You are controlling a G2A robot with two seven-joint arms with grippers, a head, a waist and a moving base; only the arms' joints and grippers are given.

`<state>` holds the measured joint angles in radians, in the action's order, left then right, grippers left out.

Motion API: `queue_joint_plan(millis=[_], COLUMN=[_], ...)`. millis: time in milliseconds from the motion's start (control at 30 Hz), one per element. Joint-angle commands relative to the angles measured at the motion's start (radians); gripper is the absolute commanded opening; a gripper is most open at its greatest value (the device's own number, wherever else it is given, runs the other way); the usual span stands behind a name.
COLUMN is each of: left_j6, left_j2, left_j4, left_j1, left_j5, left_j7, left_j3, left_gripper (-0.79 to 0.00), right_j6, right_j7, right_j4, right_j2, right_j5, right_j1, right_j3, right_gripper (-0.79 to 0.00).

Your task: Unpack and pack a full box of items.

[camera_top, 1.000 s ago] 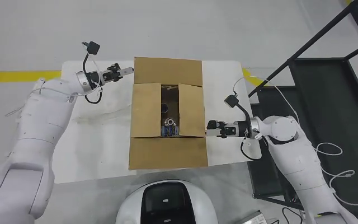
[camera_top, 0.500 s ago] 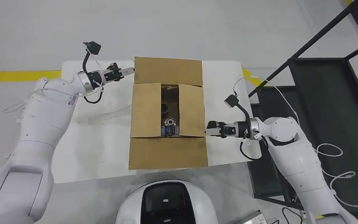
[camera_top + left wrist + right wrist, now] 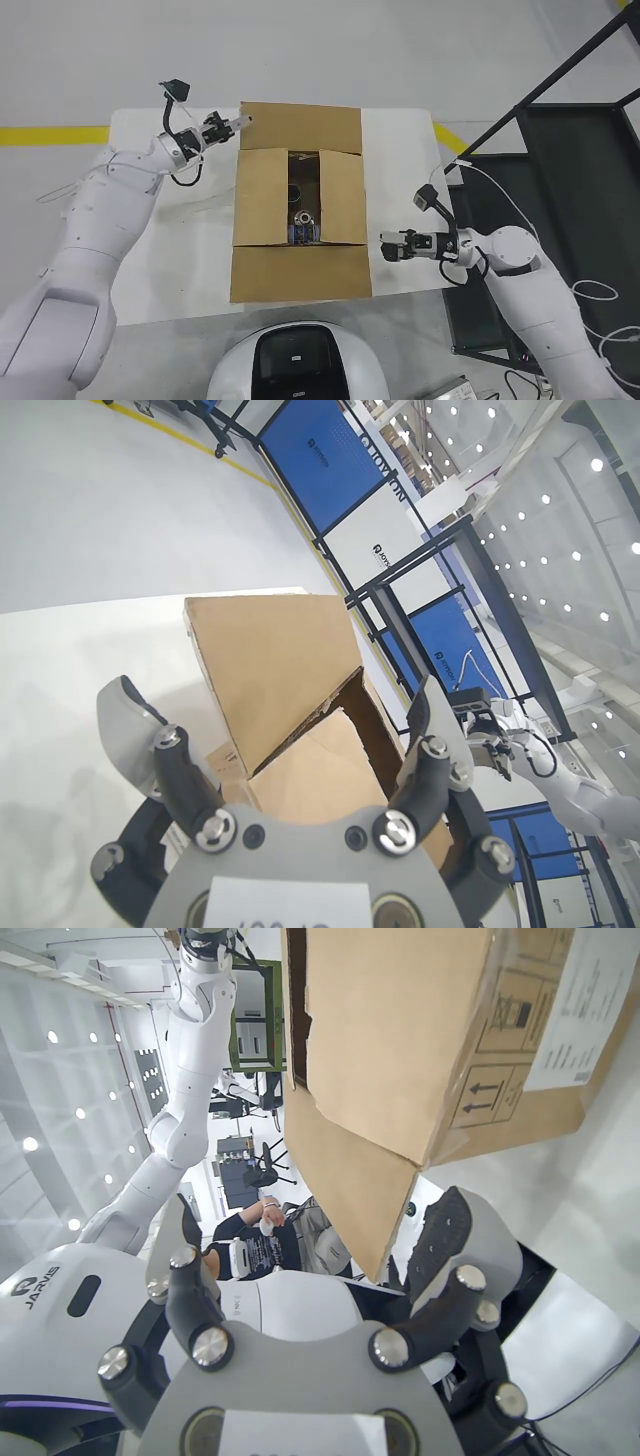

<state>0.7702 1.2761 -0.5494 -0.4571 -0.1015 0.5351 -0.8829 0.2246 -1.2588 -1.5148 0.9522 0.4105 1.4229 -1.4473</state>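
A brown cardboard box [image 3: 262, 195] stands in the middle of the white table [image 3: 180, 260]. Its far and near flaps lie folded outward, and the two inner flaps sit half shut with a narrow gap between them. Through the gap I see a blue and grey item [image 3: 302, 227]. My left gripper [image 3: 241, 121] is open at the box's far left corner, facing the box [image 3: 280, 650] from close by [image 3: 277, 705]. My right gripper [image 3: 386, 247] is open at the near right corner. The corner of the near flap [image 3: 380, 1228] lies beyond its fingertips [image 3: 445, 1228].
A black metal rack [image 3: 560, 160] stands just off the table's right edge, close behind the right arm. A white cable [image 3: 480, 170] trails across it. Bare tabletop lies left of the box and along the near edge.
The right gripper has drawn back from the box's right side toward the near right corner. The left gripper has edged closer to the far flap.
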Motion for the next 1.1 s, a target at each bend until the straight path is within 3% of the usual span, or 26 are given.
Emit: queue_joint_plan(millis=[0, 267, 533, 867, 967, 1067], left_j6=[0.006, -0.021, 0.013, 0.189, 0.227, 0.218], left_j2=[0.018, 0.083, 0.126, 0.121, 0.113, 0.102], left_j4=[0.036, 0.157, 0.229, 0.25, 0.24, 0.199], left_j1=[0.016, 0.08, 0.108, 0.117, 0.112, 0.097], left_j5=[0.012, 0.021, 0.109, 0.244, 0.281, 0.273], left_j7=[0.0, -0.018, 0.031, 0.202, 0.285, 0.297], left_j3=[0.017, 0.066, 0.06, 0.007, -0.006, 0.003], left_gripper=[0.0, 0.0, 0.0, 0.0, 0.0, 0.0], right_j6=[-0.018, -0.054, -0.087, -0.111, -0.068, -0.049], right_j7=[-0.016, -0.016, -0.065, -0.173, -0.054, 0.037], right_j4=[0.007, 0.009, -0.018, 0.024, 0.06, 0.066], right_j2=[0.0, -0.003, -0.004, -0.001, -0.005, -0.006], right_j5=[0.028, 0.037, 0.051, 0.194, 0.09, 0.008], right_j1=[0.008, 0.033, 0.05, 0.009, -0.011, -0.006], right_j3=[0.003, 0.017, 0.048, 0.074, 0.048, 0.048], right_gripper=[0.0, 0.0, 0.0, 0.0, 0.0, 0.0])
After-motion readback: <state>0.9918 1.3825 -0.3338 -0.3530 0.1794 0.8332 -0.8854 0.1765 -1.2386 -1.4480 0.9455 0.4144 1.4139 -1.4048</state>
